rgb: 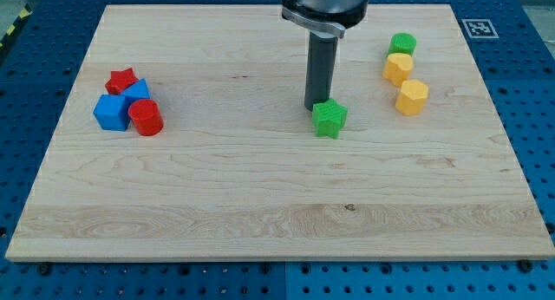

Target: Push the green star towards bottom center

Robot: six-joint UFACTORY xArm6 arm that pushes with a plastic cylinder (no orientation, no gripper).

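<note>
The green star (329, 119) lies a little right of the board's middle, on the wooden board (260, 213). My tip (314, 107) comes down from the view's top and stands right against the star's upper left edge, touching or nearly touching it. The rod is upright and dark.
At the view's left sit a red star (122, 80), two blue blocks (111, 113) (137, 93) and a red cylinder (146, 118), bunched together. At the upper right are a green cylinder (402, 45) and a yellow heart-shaped block and a yellow hexagonal block (398, 68) (413, 97).
</note>
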